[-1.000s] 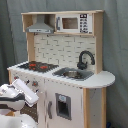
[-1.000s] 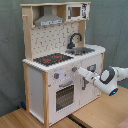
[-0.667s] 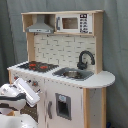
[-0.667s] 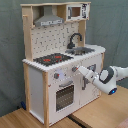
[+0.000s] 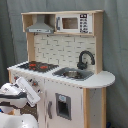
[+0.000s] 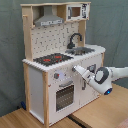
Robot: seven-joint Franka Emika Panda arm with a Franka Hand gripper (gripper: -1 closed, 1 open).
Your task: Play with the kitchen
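The kitchen (image 5: 65,50) (image 6: 37,80) is a tall white and light-wood toy in both exterior views. It has a black-red stovetop (image 5: 36,65) (image 6: 52,59), a black faucet (image 5: 85,59) (image 6: 75,40) over a sink (image 5: 74,74), a grey hood (image 5: 40,27) (image 6: 48,20) and a small upper cabinet (image 5: 74,23). The oven door (image 6: 64,95) sits below a knob (image 6: 56,76). My gripper (image 6: 77,69) (image 5: 33,93) points at the front panel just under the countertop, beside the knobs. I cannot tell whether it touches the panel.
A grey-green curtain (image 5: 115,45) hangs behind the kitchen. The toy stands on a wooden surface (image 6: 100,112) with a seam running through it. My white arm (image 6: 112,75) reaches in from the second exterior view's right.
My gripper has moved closer to the kitchen's front panel, toward the second exterior view's left. The kitchen itself has not changed.
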